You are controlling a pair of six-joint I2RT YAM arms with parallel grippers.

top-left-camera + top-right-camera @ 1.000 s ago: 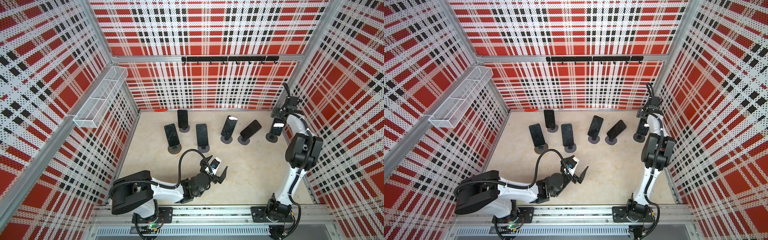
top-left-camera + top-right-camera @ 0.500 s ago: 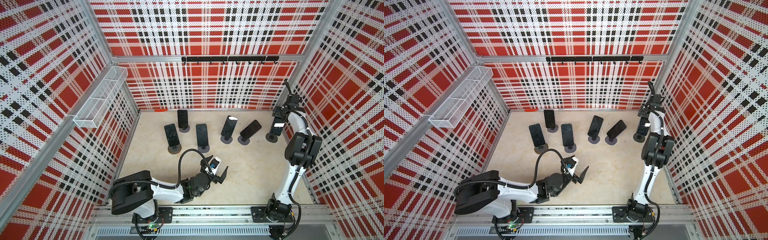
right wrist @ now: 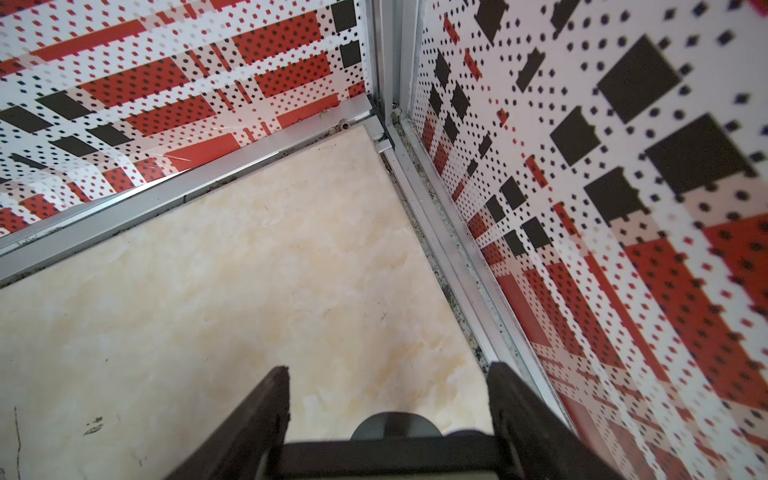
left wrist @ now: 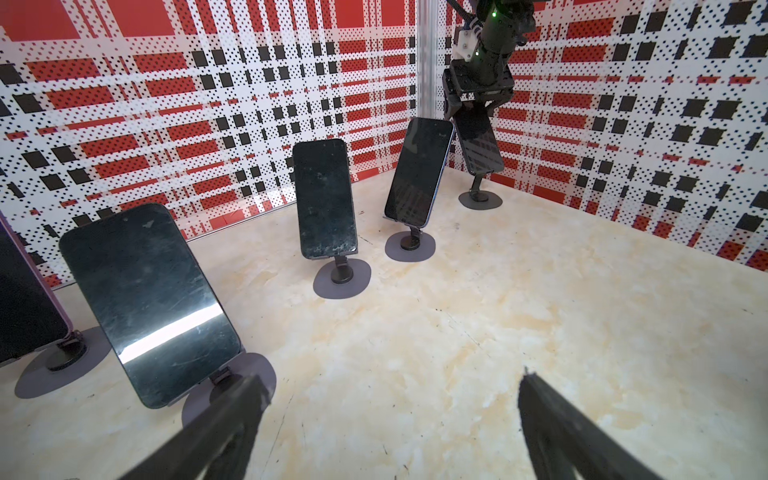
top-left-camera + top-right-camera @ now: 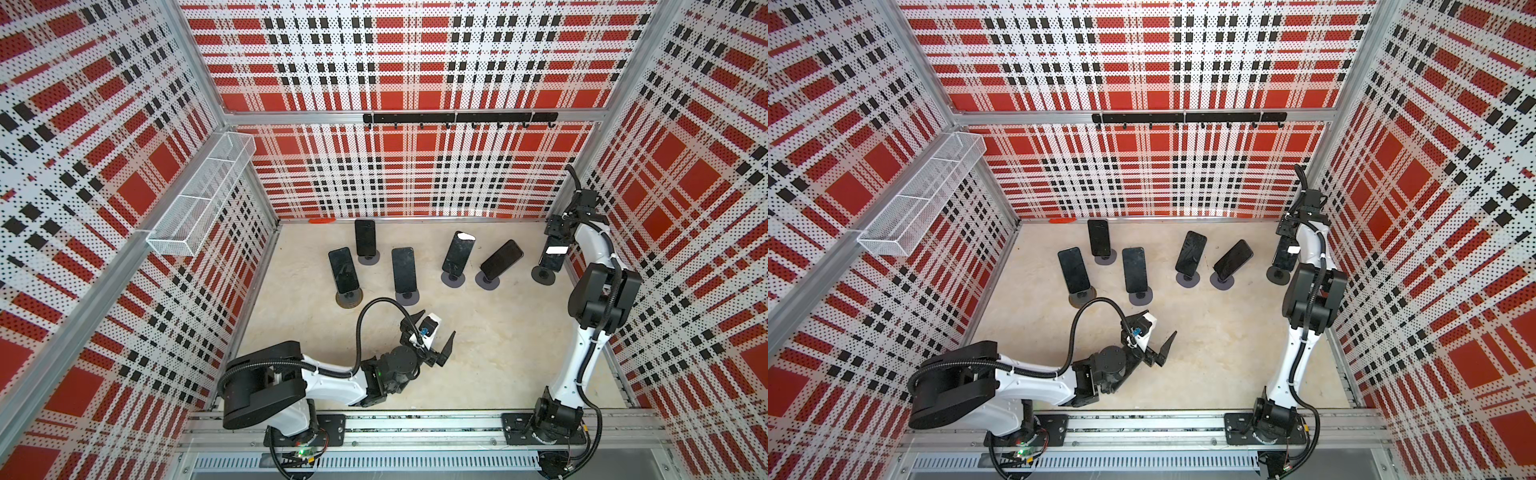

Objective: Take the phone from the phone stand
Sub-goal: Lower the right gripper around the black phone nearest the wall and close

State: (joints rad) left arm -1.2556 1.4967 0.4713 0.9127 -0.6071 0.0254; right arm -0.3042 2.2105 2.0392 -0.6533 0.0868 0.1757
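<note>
The phone [image 5: 552, 257] is a dark slab leaning on a round-based phone stand [image 5: 543, 275] at the far right, close to the right wall. My right gripper [image 5: 556, 243] comes down from above and is shut on the phone's upper end. In the right wrist view the two fingers [image 3: 266, 407] flank the phone's top edge [image 3: 386, 455], with the stand base [image 3: 395, 424] below. The left wrist view shows the same grip from afar on the phone [image 4: 478, 143]. My left gripper [image 5: 434, 328] hovers open over bare floor near the front middle, holding nothing.
Several other dark phones on round stands [image 5: 343, 270] [image 5: 403, 269] [image 5: 458, 251] [image 5: 500, 259] stand in a loose row across the back of the floor. A white wire basket [image 5: 199, 199] hangs on the left wall. The right wall's metal rail [image 3: 453, 257] runs just beside the held phone.
The right gripper's jaws have closed onto the top of the rightmost phone, and its wrist has shifted slightly. The left arm has not moved.
</note>
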